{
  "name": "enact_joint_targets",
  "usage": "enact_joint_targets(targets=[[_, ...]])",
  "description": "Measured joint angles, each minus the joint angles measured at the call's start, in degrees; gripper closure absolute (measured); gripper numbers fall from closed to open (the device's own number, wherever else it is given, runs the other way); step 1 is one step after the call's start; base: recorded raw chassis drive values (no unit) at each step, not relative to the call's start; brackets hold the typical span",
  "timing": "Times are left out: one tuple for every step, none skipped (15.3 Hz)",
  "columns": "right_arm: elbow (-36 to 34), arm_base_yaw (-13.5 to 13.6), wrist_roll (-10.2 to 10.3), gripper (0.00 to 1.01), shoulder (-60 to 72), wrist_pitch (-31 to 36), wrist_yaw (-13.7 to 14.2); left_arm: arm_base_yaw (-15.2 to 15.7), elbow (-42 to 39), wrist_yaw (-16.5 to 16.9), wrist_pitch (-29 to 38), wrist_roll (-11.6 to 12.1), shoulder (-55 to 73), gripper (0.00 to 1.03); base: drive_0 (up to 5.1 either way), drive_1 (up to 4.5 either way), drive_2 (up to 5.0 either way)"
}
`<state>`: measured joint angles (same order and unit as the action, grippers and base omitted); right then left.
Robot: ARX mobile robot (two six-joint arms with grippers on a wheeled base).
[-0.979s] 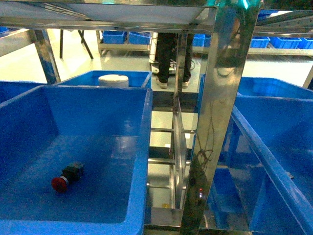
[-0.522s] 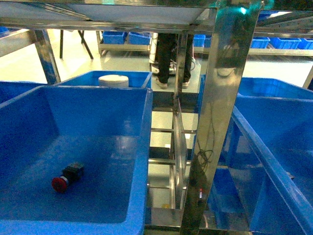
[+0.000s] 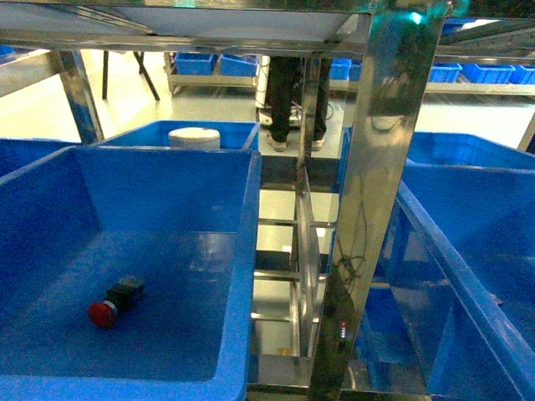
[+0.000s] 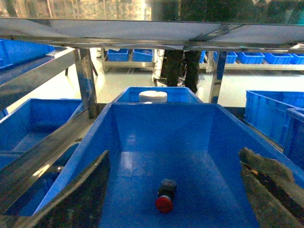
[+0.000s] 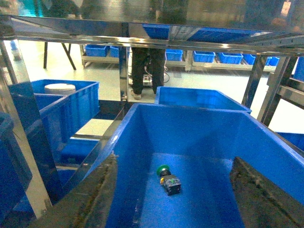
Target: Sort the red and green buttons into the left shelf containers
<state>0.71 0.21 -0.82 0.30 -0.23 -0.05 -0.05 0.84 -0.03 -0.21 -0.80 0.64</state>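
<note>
Green-capped push-button switch (image 5: pixel 168 179) lies ahead, between the spread, empty fingers of the right hand (image 5: pixel 173 209), cap pointing away.

On your left, a button (image 3: pixel 114 302) lies on the floor of the near left bin (image 3: pixel 242 276), toward its front left part, and behind that bin sits a second bin (image 3: pixel 230 134) with a round lidded tub (image 3: pixel 194 137) in it. A shelf post (image 3: pixel 372 209) stands upright between the left bin and the right bin (image 3: pixel 468 276). In your right wrist view another button (image 5: pixel 168 179) lies near the middle of that right bin's (image 5: pixel 199 118) floor, with one more bin (image 5: pixel 199 97) directly behind it.
</note>
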Motion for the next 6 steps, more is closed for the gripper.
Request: enact_joint_targets(targets=[[0.00, 0.00, 0.00, 0.20, 0.00, 0.00, 0.00, 0.00, 0.00, 0.00, 0.00, 0.00, 0.00, 0.14, 0.0, 0.00, 0.0], [0.00, 0.00, 0.00, 0.10, -0.02, 0.00, 0.00, 0.00, 0.00, 0.00, 0.00, 0.00, 0.00, 0.05, 0.0, 0.00, 0.0], [0.00, 0.00, 0.00, 0.02, 0.00, 0.00, 0.00, 0.00, 0.00, 0.02, 0.00, 0.07, 0.00, 0.04, 0.0, 0.00, 0.0], [0.00, 0.00, 0.02, 0.02, -0.02, 0.00, 0.00, 0.00, 0.00, 0.00, 0.00, 0.04, -0.02, 0.06, 0.0, 0.00, 0.0], [0.00, 0.00, 0.00, 0.04, 0.00, 0.00, 0.00, 0.00, 0.00, 0.00, 0.00, 0.04, -0.02, 0.05, 0.0, 0.00, 0.0], [0.00, 0.00, 0.02, 0.03, 0.00, 0.00, 0.00, 0.00, 0.00, 0.00, 0.00, 0.04, 0.00, 0.05, 0.0, 0.00, 0.0]])
